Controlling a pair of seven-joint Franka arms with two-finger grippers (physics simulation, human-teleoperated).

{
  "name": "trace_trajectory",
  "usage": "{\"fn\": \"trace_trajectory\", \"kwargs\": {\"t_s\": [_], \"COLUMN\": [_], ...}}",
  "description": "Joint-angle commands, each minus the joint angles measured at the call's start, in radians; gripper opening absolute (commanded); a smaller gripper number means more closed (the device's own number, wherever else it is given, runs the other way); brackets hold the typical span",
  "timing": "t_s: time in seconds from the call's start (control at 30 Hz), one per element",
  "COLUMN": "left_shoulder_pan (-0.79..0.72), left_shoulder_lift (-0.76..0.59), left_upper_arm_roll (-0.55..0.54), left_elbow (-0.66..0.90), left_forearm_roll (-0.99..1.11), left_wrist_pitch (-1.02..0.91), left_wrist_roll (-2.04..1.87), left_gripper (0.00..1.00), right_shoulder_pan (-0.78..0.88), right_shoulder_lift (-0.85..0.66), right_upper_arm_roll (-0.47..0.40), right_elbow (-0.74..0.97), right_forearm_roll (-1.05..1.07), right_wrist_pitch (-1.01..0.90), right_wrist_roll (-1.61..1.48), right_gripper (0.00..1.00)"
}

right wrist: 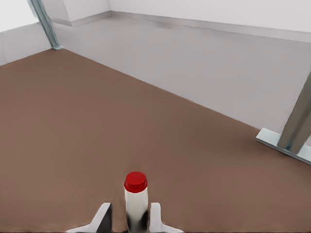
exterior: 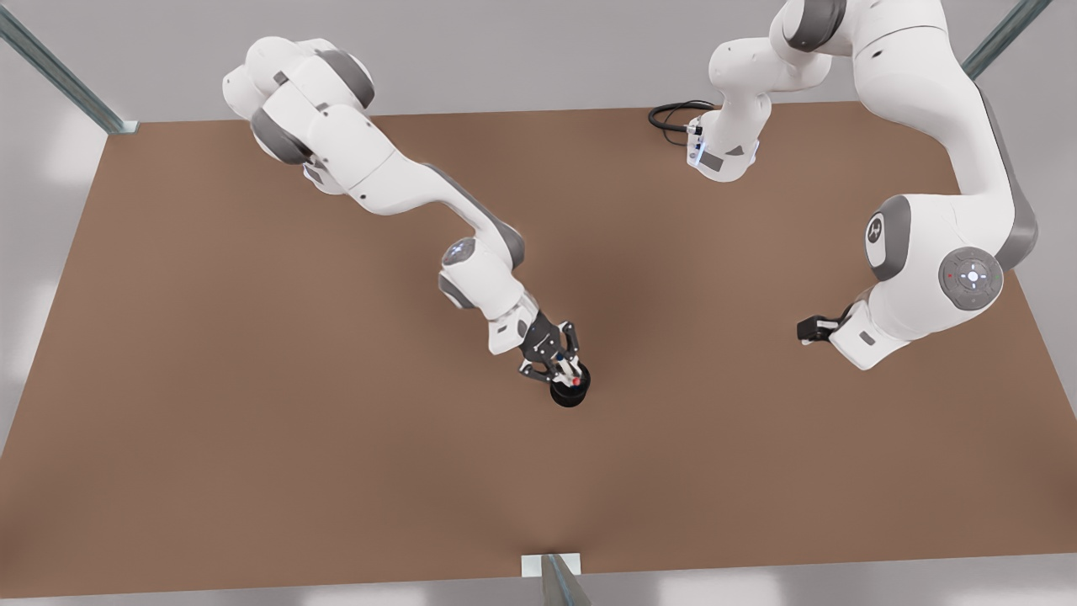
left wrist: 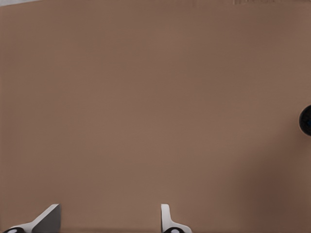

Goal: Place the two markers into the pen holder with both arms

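Note:
The black pen holder (exterior: 571, 393) stands near the middle of the brown table (exterior: 252, 379). Over its opening hangs the red-capped marker (exterior: 573, 374), held by my right gripper (exterior: 562, 362), which is on the arm at the front view's left. In the right wrist view this gripper (right wrist: 136, 219) is shut on the white barrel of the marker (right wrist: 135, 191), red end pointing away from the fingers. My left gripper (exterior: 809, 329) waits at the front view's right, high over the table. Its fingers stand open (left wrist: 109, 222) on nothing, with the pen holder (left wrist: 306, 120) far off. The second marker is hidden.
A black cable (exterior: 673, 114) loops beside the arm base at the table's far edge. Metal frame posts (exterior: 59, 71) stand at the corners, and another post (exterior: 555, 576) sits at the middle of the near edge. Bare table stretches between the two grippers.

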Motion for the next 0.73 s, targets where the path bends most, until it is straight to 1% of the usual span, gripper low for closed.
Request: {"fn": "trace_trajectory", "kwargs": {"t_s": [0.0,0.03,0.07,0.1,0.17,0.23,0.27,0.3,0.33,0.37,0.43,0.47,0.5,0.53,0.57,0.6,0.63,0.67,0.7], "left_shoulder_pan": [0.000,0.000,0.000,0.000,0.000,-0.006,-0.007,-0.009,-0.017,-0.017,-0.017,-0.017,-0.015,-0.017,-0.017,-0.017,-0.017,-0.017,-0.017], "left_shoulder_lift": [0.000,0.000,0.000,0.000,-0.002,-0.002,-0.002,-0.002,-0.002,-0.002,-0.002,-0.002,-0.002,-0.002,-0.002,-0.002,-0.002,-0.002,-0.002], "left_upper_arm_roll": [0.000,0.000,0.000,0.000,0.000,-0.005,-0.006,-0.012,-0.012,-0.022,-0.022,-0.023,-0.023,-0.023,-0.023,-0.023,-0.023,-0.023,-0.023], "left_elbow": [0.000,0.000,0.000,0.000,0.000,0.002,0.008,0.011,0.013,0.013,0.013,0.013,0.013,0.013,0.013,0.013,0.013,0.013,0.013], "left_forearm_roll": [0.001,0.001,0.001,0.001,-0.003,0.000,0.000,-0.002,-0.006,-0.006,-0.008,-0.008,-0.009,-0.008,-0.008,-0.008,-0.008,-0.008,-0.008], "left_wrist_pitch": [0.002,0.002,0.002,0.004,0.002,0.001,-0.004,-0.005,-0.009,-0.012,-0.012,-0.013,-0.015,-0.025,-0.025,-0.025,-0.025,-0.025,-0.025], "left_wrist_roll": [-0.089,-0.090,-0.090,-0.090,-0.090,-0.092,-0.090,-0.090,-0.090,-0.090,-0.090,-0.090,-0.090,-0.090,-0.090,-0.090,-0.090,-0.090,-0.090], "left_gripper": [1.00,1.00,1.00,1.00,1.00,1.00,1.00,1.00,1.00,1.00,1.00,1.00,1.00,1.00,1.00,1.00,1.00,1.00,1.00], "right_shoulder_pan": [0.015,0.013,0.002,-0.016,-0.113,-0.226,-0.292,-0.242,-0.295,-0.346,-0.355,-0.354,-0.351,-0.351,-0.341,-0.314,-0.305,-0.298,-0.298], "right_shoulder_lift": [0.020,0.010,-0.052,-0.154,-0.352,-0.446,-0.515,-0.617,-0.696,-0.719,-0.725,-0.711,-0.615,-0.494,-0.475,-0.484,-0.487,-0.498,-0.541], "right_upper_arm_roll": [-0.018,-0.018,-0.015,-0.012,0.004,0.002,-0.002,-0.178,-0.193,-0.193,-0.263,-0.274,-0.276,-0.292,-0.308,-0.340,-0.351,-0.349,-0.346], "right_elbow": [-0.030,-0.027,-0.027,-0.019,0.025,0.042,0.049,0.097,0.080,0.077,0.060,0.043,0.157,0.341,0.370,0.355,0.350,0.308,0.221], "right_forearm_roll": [-0.022,-0.022,-0.022,-0.019,-0.018,-0.016,0.099,0.185,0.202,0.199,0.203,0.206,0.208,0.231,0.232,0.234,0.234,0.232,0.232], "right_wrist_pitch": [0.173,0.162,0.083,-0.117,-0.560,-0.833,-1.031,-1.238,-1.388,-1.484,-1.583,-1.632,-1.694,-1.767,-1.781,-1.772,-1.781,-1.737,-1.660], "right_wrist_roll": [0.014,0.009,0.011,0.017,0.043,0.049,0.048,0.045,0.031,0.023,-0.034,-0.043,-0.043,-0.058,-0.058,-0.058,-0.074,-0.071,-0.067], "right_gripper": [1.00,1.00,1.00,1.00,1.00,1.00,1.00,1.00,1.00,1.00,1.00,1.00,1.00,1.00,1.00,0.99,1.00,1.00,1.00]}}
